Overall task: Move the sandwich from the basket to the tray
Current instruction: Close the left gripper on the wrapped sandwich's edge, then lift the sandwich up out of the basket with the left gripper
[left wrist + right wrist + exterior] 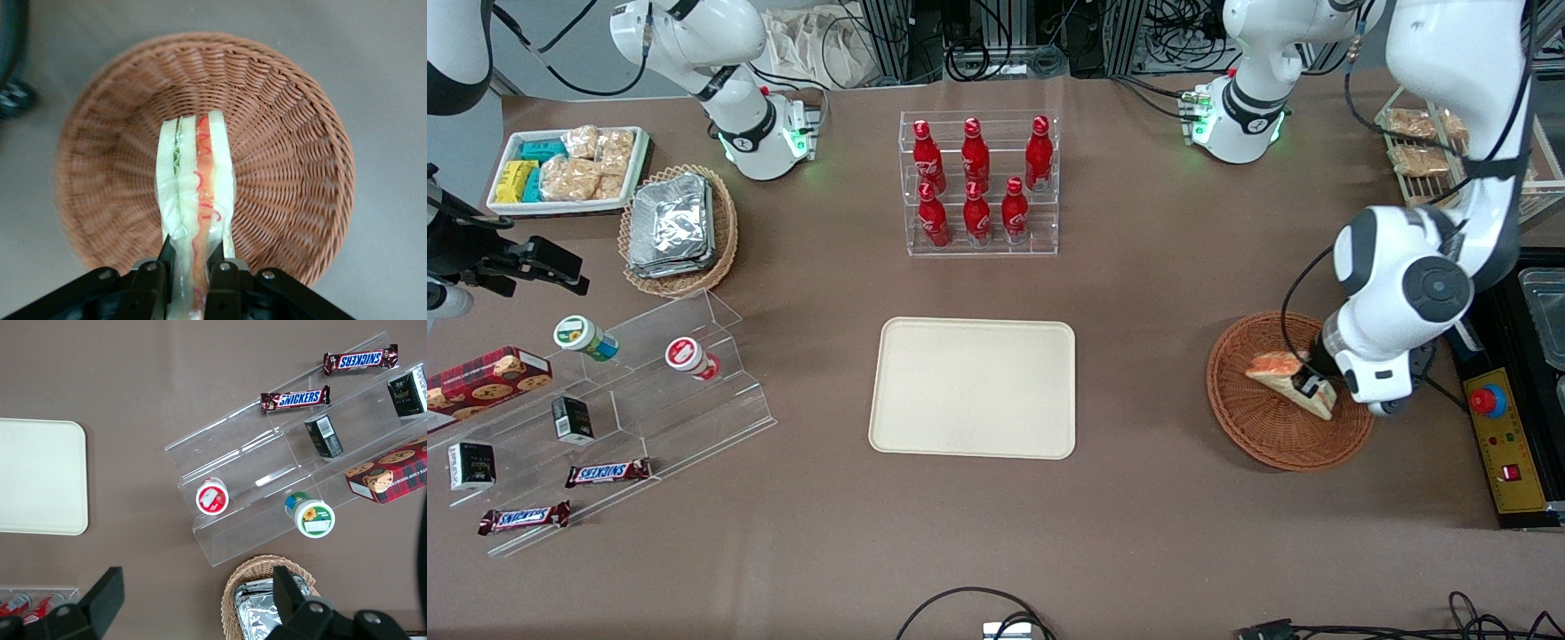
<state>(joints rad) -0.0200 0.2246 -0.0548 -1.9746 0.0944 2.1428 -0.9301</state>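
The sandwich (pixel 1282 372) (pixel 195 193), a wrapped wedge of white bread with orange-red and green filling, lies over the reddish-brown wicker basket (pixel 1267 431) (pixel 293 167) toward the working arm's end of the table. My left gripper (pixel 1312 384) (pixel 192 270) is shut on the sandwich's end, with one black finger pressed against each bread side. The wedge stretches away from the fingers in the air above the basket. The cream-beige tray (pixel 973 388) (pixel 40 477) lies flat at the table's middle with nothing on it.
A clear rack of red bottles (pixel 978 182) stands farther from the camera than the tray. Toward the parked arm's end sit a tan basket of foil packets (pixel 678 228), a white snack tray (pixel 567 169) and clear steps with snacks (pixel 605 418). A control box (pixel 1503 444) lies beside the basket.
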